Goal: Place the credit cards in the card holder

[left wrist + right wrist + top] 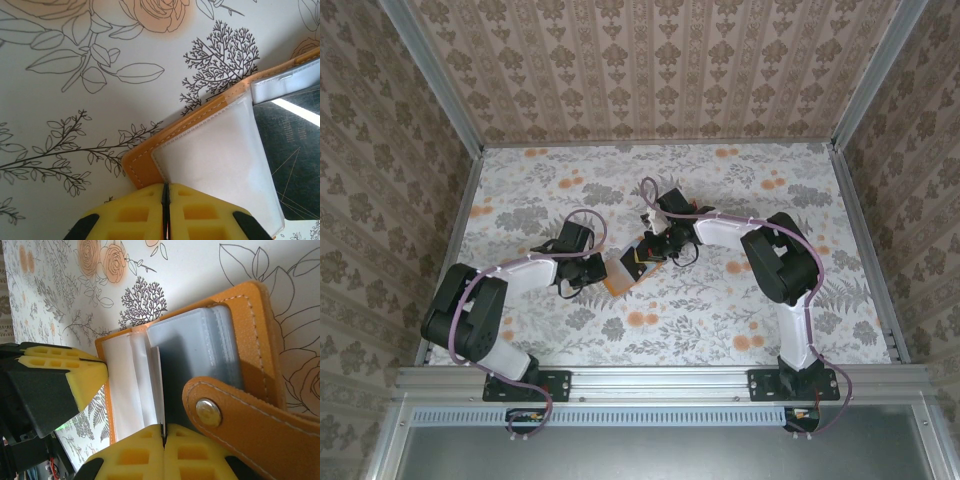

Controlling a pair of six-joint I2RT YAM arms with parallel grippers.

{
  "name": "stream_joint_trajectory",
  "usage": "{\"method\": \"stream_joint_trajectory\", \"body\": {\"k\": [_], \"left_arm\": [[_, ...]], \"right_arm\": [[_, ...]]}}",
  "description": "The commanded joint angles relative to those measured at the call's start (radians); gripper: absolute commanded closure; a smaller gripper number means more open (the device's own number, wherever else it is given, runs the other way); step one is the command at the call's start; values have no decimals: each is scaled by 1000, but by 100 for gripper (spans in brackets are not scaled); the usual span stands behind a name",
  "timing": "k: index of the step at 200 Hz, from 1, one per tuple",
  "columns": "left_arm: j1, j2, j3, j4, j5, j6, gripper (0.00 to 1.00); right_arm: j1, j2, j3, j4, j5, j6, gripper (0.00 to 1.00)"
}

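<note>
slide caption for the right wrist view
Right gripper shut on a dark card in the open card holder; left gripper pinches its edge.

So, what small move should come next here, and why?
Probably the right gripper, shut on the dark card, should slide it a little deeper between the clear sleeves: the card holder lies open, the left gripper pinches its edge, and part of the card sticks out.

Setting: staged robot test cell, lab-type. Evidence: aluminium frame posts and damask-papered wall panels enclosing the space beyond and to both sides of the left gripper; floral-print tabletop beneath it; aluminium mounting rail behind it, with arm bases bolted on
</note>
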Motion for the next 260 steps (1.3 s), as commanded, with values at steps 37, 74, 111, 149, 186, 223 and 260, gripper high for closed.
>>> {"method": "stream_joint_trajectory", "body": {"k": [37,74,111,149,186,223,260], "left_arm": [[6,59,-17,-48,-37,25,90],[6,60,-16,-48,-38,26,90],[6,60,-17,-53,-39,28,90],[7,55,-20,-56,-39,29,90],[7,52,-14,-59,-36,30,90],[7,40,-21,-65,-39,30,90],[6,41,-14,-71,-39,30,90]], "right_arm": [[13,71,51,-11,-52,9,97],[20,92,77,-36,-51,3,97],[28,92,68,-51,-65,-4,97],[28,55,24,-67,-74,-12,97],[28,38,-7,-65,-80,-16,97],[37,41,-8,-51,-17,-4,98],[73,67,34,-43,104,4,98]]}}
